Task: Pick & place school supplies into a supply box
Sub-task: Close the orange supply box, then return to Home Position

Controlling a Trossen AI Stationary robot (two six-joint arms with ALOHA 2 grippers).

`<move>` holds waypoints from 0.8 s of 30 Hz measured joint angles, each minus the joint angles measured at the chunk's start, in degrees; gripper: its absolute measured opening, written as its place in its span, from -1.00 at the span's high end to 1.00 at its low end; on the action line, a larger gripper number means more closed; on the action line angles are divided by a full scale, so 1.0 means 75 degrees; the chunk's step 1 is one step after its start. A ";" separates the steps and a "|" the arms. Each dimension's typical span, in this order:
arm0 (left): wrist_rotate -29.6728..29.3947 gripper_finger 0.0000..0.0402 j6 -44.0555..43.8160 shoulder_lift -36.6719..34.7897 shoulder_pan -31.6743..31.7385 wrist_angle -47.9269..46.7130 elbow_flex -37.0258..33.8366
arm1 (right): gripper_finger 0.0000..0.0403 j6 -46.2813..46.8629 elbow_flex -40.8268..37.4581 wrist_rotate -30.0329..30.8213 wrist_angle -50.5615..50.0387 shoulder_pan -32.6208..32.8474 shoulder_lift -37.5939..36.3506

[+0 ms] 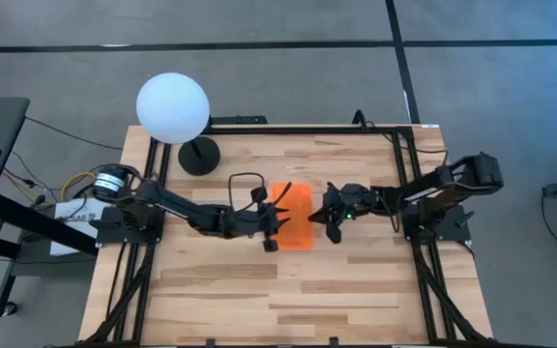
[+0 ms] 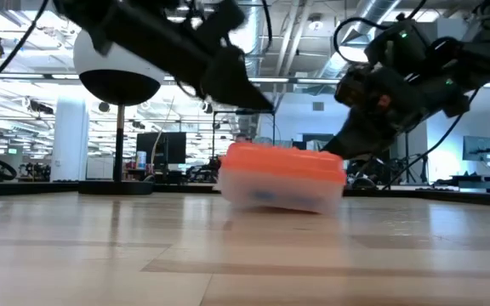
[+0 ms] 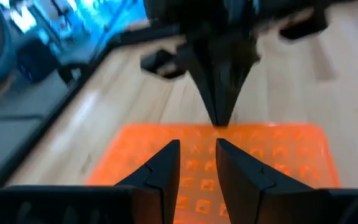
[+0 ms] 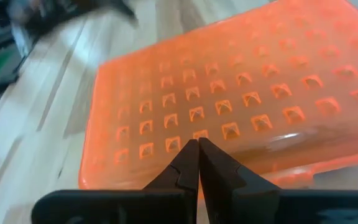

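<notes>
One supply box [image 1: 292,216], orange lid on, left end effector [image 1: 277,224] part-open, empty, right end effector [image 1: 329,218] closed, empty

one small rectangular plastic box with a studded translucent orange lid [image 1: 293,217], one white globe lamp on a round black base [image 1: 173,108], two dark robot arms, each with one claw, and one pale wooden bench [image 1: 288,290].
</notes>
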 joint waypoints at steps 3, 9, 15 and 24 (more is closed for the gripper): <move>-0.0208 0.51 0.0344 -0.0521 -0.0247 -0.0189 0.0000 | 0.96 -0.0334 -0.0018 0.0077 -0.0484 0.0176 -0.0434; -0.0748 0.51 0.0414 -0.1551 -0.0762 -0.0535 -0.0271 | 0.96 -0.0829 -0.0027 0.1276 -0.1217 0.0678 -0.1391; -0.1802 0.51 0.0125 -0.2192 -0.1238 -0.0844 -0.0949 | 0.96 -0.1127 -0.0001 0.1915 -0.1065 0.1175 -0.1687; -0.2892 0.51 0.0953 -0.3287 -0.2643 -0.0742 -0.1643 | 0.96 -0.3246 0.0008 0.2163 -0.0368 0.2112 -0.2604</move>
